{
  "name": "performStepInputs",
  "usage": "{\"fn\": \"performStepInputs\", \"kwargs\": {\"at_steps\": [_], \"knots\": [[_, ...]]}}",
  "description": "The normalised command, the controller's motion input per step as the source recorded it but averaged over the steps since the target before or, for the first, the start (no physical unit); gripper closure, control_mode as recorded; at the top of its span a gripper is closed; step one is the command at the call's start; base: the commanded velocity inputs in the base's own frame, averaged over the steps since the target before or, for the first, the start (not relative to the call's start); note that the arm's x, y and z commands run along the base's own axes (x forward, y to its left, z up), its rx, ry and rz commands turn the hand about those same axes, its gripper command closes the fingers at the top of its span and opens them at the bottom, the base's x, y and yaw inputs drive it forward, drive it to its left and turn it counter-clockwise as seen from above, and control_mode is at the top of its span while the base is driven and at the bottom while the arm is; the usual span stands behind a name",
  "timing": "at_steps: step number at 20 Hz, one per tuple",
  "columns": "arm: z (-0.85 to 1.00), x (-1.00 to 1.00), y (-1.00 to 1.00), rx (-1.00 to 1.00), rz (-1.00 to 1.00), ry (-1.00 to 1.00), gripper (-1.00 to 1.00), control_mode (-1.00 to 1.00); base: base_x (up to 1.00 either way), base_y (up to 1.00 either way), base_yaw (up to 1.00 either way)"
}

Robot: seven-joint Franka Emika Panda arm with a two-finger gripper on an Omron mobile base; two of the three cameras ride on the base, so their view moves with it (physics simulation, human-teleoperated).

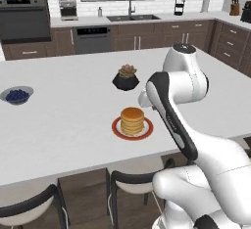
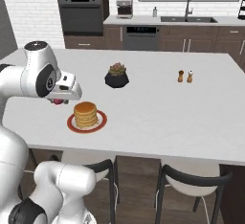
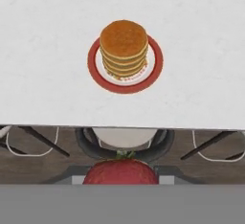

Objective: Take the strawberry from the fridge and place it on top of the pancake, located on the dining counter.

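half the strawberry (image 3: pixel 120 171) is cut off at the hand view's bottom, pinched in the gripper (image 2: pixel 59 101), whose fingers show on either side, short of the counter's near edge.

Arm bent sharply at the elbow, forearm reaching out toward the near edge of the bench (image 2: pixel 158 122). Tool (image 2: pixel 58 101) pointing down, closed around the strawberry (image 3: pixel 120 172), hanging just short of the bench's near edge.
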Motion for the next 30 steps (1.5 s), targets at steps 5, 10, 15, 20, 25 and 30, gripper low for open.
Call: {"fn": "performStepInputs", "kwargs": {"at_steps": [5,10,15,20,25,30], "knots": [[-0.31,0.46,0.03,-0.01,0.00,0.11,1.00,-1.00,0.00,0.00,0.00],[-0.33,0.53,0.00,0.00,0.00,0.05,1.00,-1.00,0.00,0.00,0.00],[-0.42,0.46,0.00,-0.02,0.00,0.01,1.00,-1.00,0.00,0.00,0.00],[-0.37,0.39,0.04,-0.01,0.00,0.02,1.00,-1.00,0.00,0.00,0.00],[-0.30,0.31,0.14,0.00,0.00,0.05,1.00,-1.00,0.00,0.00,0.00],[-0.23,0.35,0.09,0.00,0.00,0.04,1.00,-1.00,0.00,0.00,0.00]]}}
